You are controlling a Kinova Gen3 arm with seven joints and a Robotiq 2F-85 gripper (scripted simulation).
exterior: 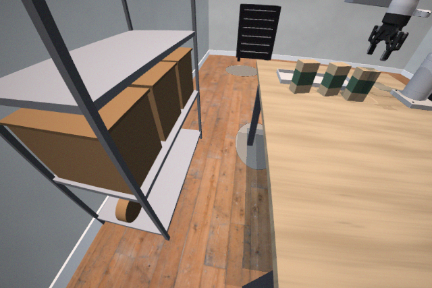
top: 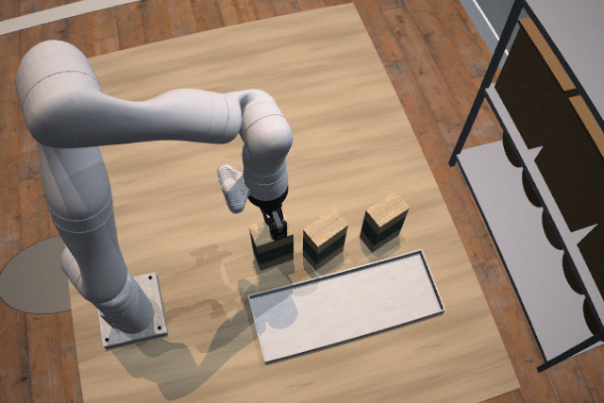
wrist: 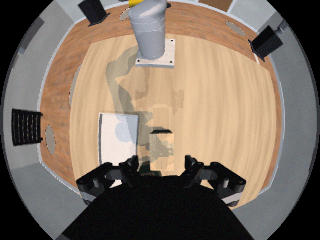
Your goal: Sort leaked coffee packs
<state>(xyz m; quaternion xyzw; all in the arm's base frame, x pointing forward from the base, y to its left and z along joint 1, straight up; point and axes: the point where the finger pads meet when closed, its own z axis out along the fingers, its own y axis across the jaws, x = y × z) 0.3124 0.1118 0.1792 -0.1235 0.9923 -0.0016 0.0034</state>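
Three tan coffee packs with dark green bands stand in a row on the wooden table. The pack nearest the arm's base point(top: 271, 245) point(exterior: 361, 83) point(wrist: 162, 147) stands upright. The middle pack point(top: 325, 235) point(exterior: 334, 78) and the far pack point(top: 385, 218) point(exterior: 304, 75) stand beside it, apart from each other. My gripper point(top: 276, 228) point(exterior: 384, 44) point(wrist: 161, 161) hangs open well above the nearest pack, fingers pointing down, holding nothing. The grey tray point(top: 345, 304) point(exterior: 286, 75) lies flat next to the row and has nothing in it.
The arm's base plate point(top: 132, 310) is bolted to the table near the tray's end. A metal shelf rack point(top: 545, 144) point(exterior: 104, 103) with brown boxes stands on the floor past the table's edge. A black panel point(exterior: 258, 32) leans at the back wall.
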